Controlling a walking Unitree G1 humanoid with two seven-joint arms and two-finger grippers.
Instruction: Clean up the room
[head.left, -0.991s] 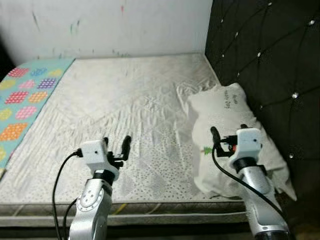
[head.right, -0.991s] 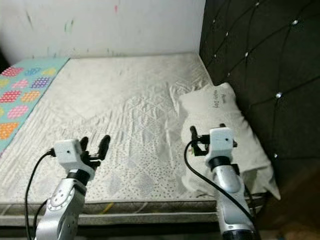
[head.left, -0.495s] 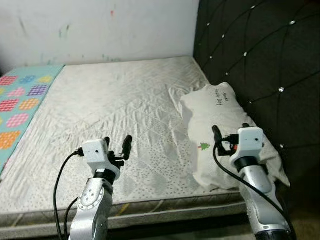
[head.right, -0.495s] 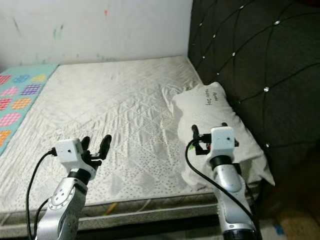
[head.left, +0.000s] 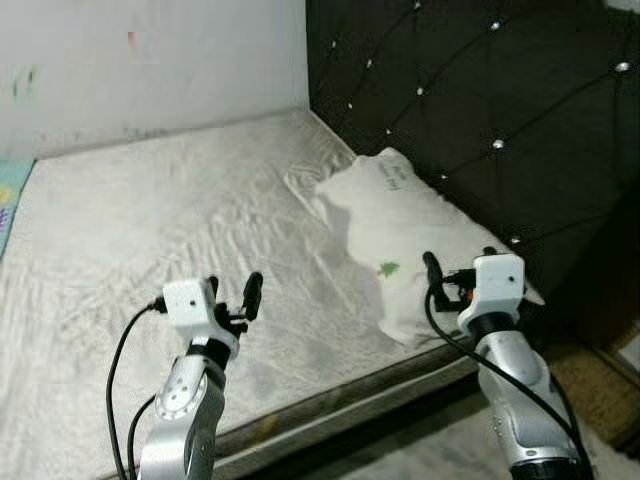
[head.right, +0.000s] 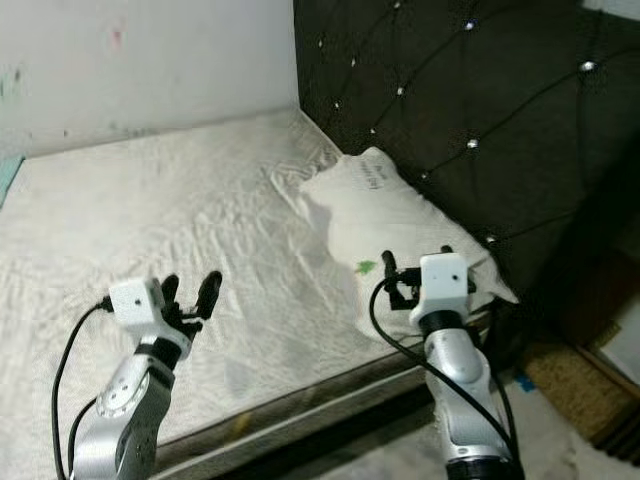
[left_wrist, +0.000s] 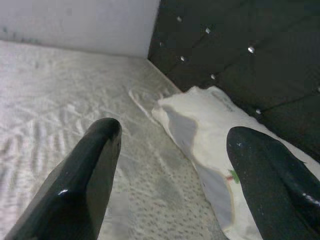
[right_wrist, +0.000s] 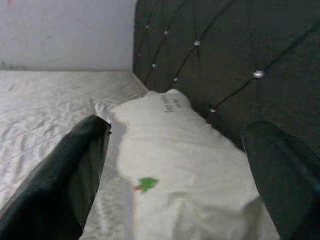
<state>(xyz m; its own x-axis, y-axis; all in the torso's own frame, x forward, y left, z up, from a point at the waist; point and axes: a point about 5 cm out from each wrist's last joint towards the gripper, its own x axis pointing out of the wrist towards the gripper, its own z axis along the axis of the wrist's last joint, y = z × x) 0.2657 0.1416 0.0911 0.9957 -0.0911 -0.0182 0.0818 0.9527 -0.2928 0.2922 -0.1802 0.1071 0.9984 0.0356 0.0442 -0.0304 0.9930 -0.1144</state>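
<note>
From where I stand, the robot faces the near edge of a bare mattress (head.left: 150, 220), both arms raised in front of it and neither touching anything. On the left, the left pincer (head.left: 232, 291) hangs over the quilted surface near the bed's edge, its two black fingers (left_wrist: 85, 175) spread apart with nothing between them. The mattress around it looks rumpled but bare.

Further right lies one of two loose things on the bed: a white pillow (head.left: 390, 215) with a small green tree print, resting on the mattress right against the dark tufted headboard (head.left: 480, 90), one corner reaching the bed's edge. The right pincer (head.left: 456, 274) hovers just in front of that near corner, its fingers likewise apart and empty, pointing along the pillow.

I judge this a turn beside the bed, with no grasp begun. Grasping the pillow would call for bringing the right pincer down onto the near corner and pinching the soft fabric firmly enough that it won't slip.
</note>
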